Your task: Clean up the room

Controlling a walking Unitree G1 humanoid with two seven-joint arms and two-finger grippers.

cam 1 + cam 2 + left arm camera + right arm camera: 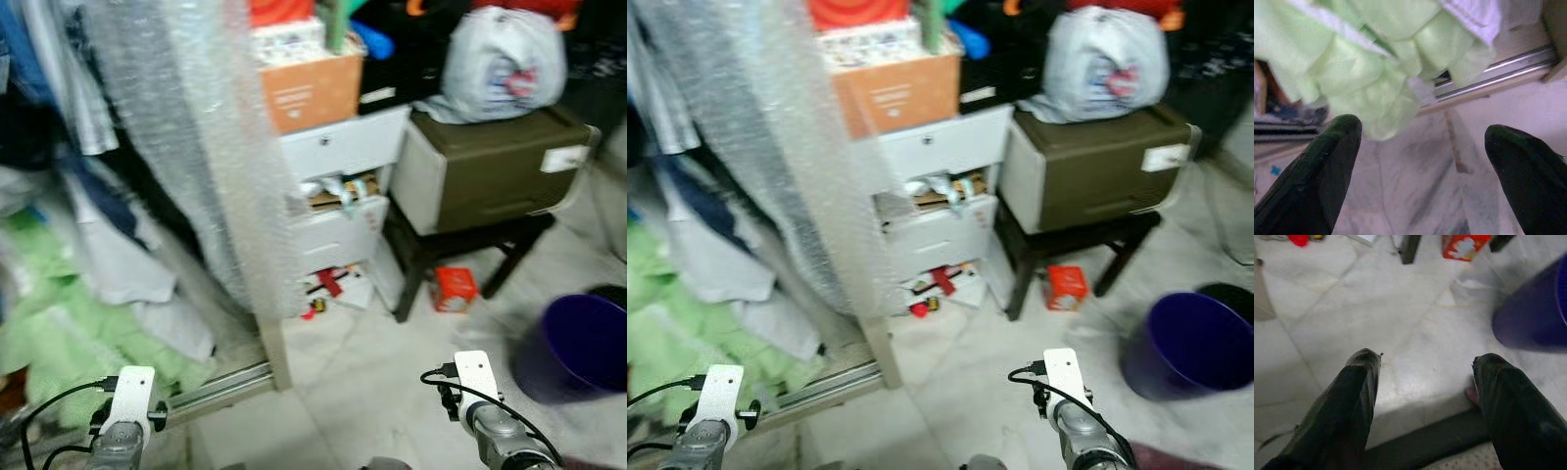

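A small red box [455, 289] lies on the marble floor under a dark stool [421, 257]; the right wrist view has the same red box [1465, 246]. Red and white bits [326, 287] spill from the lowest drawer of a white drawer unit [338, 196]. A light green blanket [59, 328] is heaped at the left, and the left wrist view looks at this green blanket [1371, 73]. My left gripper [1422, 169] hangs open over bare floor near it. My right gripper [1422, 396] is open too, above floor tiles short of the box.
A purple bucket [573, 348] stands at the right on the floor. An olive storage box [495, 166] with a stuffed plastic bag [502, 64] sits on the stool. Bubble wrap [186, 127] and hanging clothes fill the left. A sliding-door rail [220, 384] runs along the floor.
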